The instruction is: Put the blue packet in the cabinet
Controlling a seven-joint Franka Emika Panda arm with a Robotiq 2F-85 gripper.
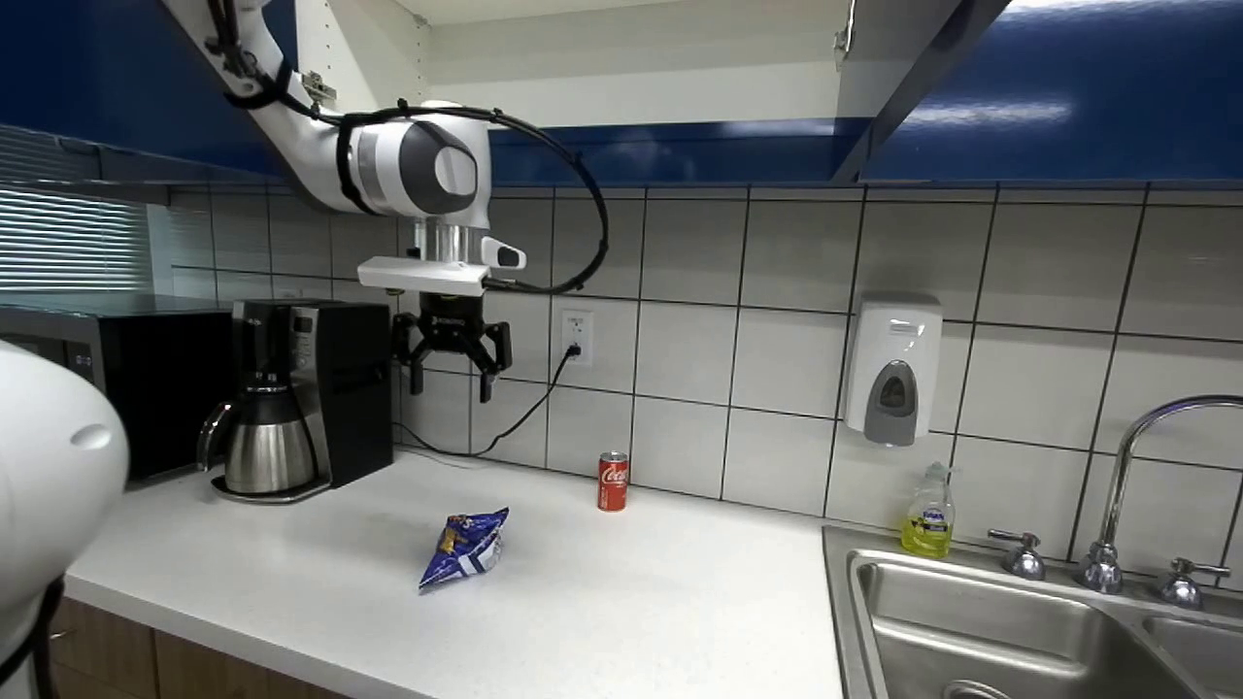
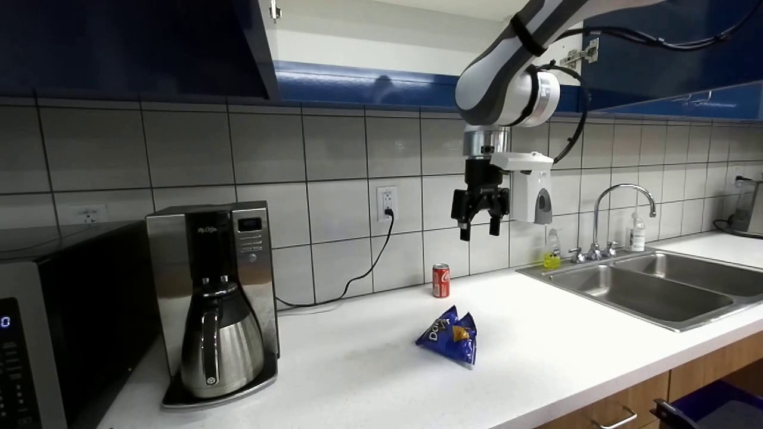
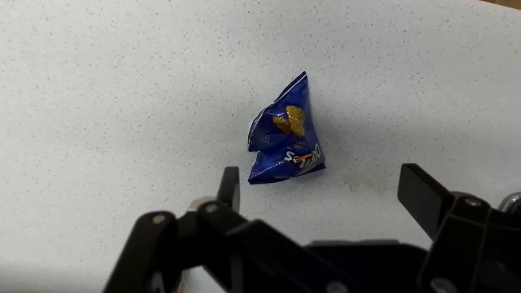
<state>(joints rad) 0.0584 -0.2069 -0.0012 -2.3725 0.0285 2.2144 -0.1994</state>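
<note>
The pincer [image 1: 451,386] hangs spread, presumably to straddle the blue packet [image 1: 464,549]; the cabinet [image 1: 641,83] stands open, likely to receive it.

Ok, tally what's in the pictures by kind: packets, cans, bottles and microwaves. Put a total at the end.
Packets: 1, the blue packet
Cans: 1, the red can
Bottles: 2, the yellow bottle and the pale bottle
Microwaves: 1, the black microwave
Total: 5
</note>
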